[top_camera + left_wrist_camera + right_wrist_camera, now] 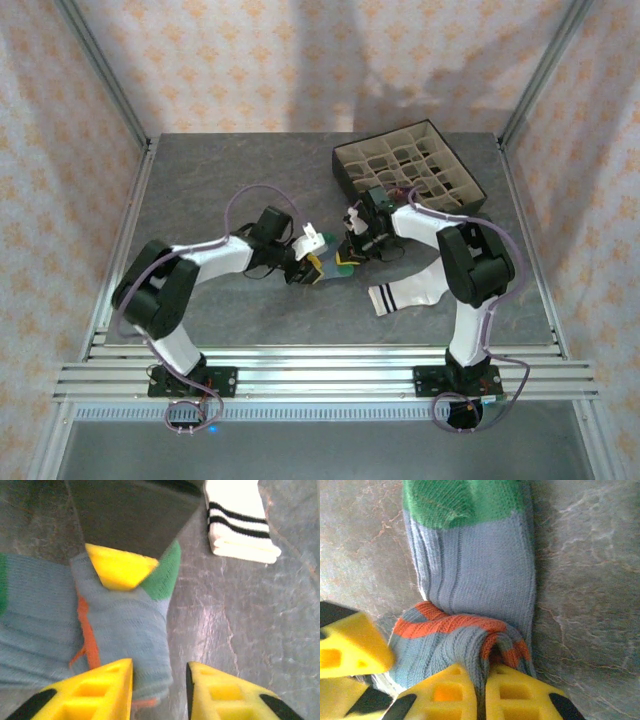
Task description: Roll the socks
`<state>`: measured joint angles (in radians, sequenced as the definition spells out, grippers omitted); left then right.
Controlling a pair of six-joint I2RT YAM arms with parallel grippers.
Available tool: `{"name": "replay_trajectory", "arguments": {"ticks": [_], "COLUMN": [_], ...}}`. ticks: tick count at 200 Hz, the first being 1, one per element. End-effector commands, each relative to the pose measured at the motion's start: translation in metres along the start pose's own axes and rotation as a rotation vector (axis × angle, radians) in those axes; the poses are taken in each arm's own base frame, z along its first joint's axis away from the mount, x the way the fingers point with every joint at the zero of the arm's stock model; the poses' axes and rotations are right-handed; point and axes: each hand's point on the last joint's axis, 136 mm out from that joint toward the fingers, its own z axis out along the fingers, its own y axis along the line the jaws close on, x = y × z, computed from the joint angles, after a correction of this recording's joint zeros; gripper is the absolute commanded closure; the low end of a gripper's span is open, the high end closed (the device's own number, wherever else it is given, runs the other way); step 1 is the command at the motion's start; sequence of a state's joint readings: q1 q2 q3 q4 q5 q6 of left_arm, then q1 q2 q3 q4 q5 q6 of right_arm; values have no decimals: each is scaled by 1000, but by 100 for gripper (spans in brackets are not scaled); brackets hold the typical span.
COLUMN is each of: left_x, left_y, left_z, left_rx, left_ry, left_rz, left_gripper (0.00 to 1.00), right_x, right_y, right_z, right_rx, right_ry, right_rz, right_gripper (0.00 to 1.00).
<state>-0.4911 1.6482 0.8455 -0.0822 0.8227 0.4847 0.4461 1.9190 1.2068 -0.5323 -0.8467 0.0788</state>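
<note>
Pinching the grey-blue sock [475,580] near its orange-striped cuff, the right jaws are squeezed together on it — the left jaws stand apart at that sock's edge.

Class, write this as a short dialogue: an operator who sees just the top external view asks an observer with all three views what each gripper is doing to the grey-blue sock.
Operator: From above the two grippers blur together. Has the right gripper got the grey-blue sock?
Observer: Yes. Its jaws are shut on a fold of fabric right beside the orange cuff band.
Operator: And the left gripper?
Observer: Open. There is a clear gap between its yellow tips, and the sock's edge lies loose in that gap, not pinched.
</note>
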Motion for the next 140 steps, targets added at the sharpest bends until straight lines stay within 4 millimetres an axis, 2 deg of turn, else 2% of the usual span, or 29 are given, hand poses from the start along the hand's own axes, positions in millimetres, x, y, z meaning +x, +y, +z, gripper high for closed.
{"name": "replay_trajectory", "arguments": {"ticks": [1,19,30,44,75,116,140], "left_x": [-13,-17,-25,-33,-34,-34,-27], "left_y": [4,0,1,1,8,14,19], "left_z": [-11,-13,-16,-17,-7,12,27], "left_rx": [-200,-405,-561,-648,-706,-730,-720], "left_ry": [-7,48,55,43,68,66,102], "left_rz": [198,414,545,607,649,671,665], "left_gripper": [64,64,59,54,49,49,50], "right_x": [14,12,12,12,11,15,17], "right_y": [-43,-42,-42,-42,-41,-42,-41], "right_z": [10,9,10,10,10,11,10], "right_rx": [189,194,195,196,193,192,192], "right_ry": [62,72,80,89,98,118,124], "right_rz": [83,87,90,89,92,96,96], "right_gripper": [91,91,91,91,91,91,89]}}
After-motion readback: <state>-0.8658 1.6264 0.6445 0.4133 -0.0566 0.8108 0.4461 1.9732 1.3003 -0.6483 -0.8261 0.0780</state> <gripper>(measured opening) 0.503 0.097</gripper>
